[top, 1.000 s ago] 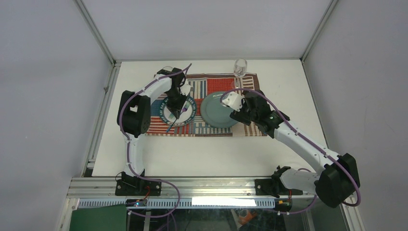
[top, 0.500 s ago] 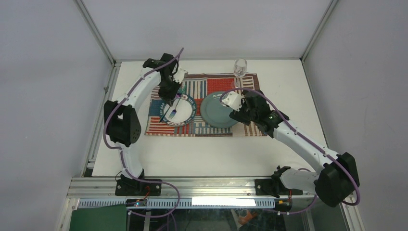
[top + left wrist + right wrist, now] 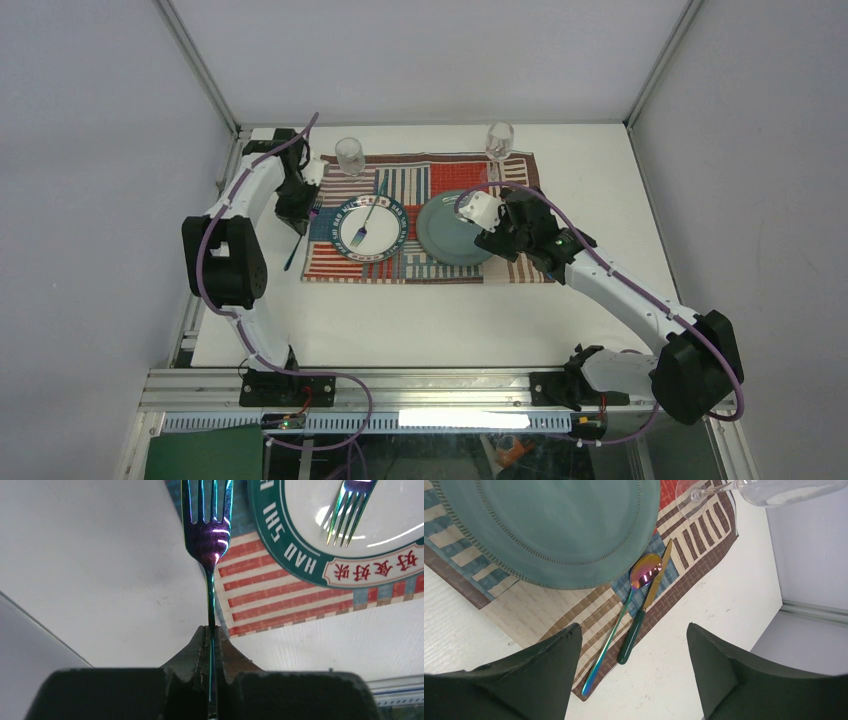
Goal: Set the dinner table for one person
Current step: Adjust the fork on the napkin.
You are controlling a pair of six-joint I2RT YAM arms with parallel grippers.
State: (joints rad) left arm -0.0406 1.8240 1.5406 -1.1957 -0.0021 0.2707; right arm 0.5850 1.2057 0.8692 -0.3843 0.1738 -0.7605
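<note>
White dinner table point(image 3: 420, 310), striped placemat point(image 3: 420, 266); left gripper point(image 3: 211, 630) pinches fork point(image 3: 207, 535) at mat's 9 o'clock edge, right gripper point(image 3: 633, 630) spread above spoon point(image 3: 646, 572) and knife point(image 3: 654, 585) at 3 o'clock of teal plate point(image 3: 549, 525).

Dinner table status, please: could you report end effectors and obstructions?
Left end effector shut on fork. Right end effector open above spoon and knife. Dinner table partly set. Nothing obstructing.

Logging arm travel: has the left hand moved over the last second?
Yes. The left hand, shut on a fork, moved left from over the white plate to the edge of the placemat.
</note>
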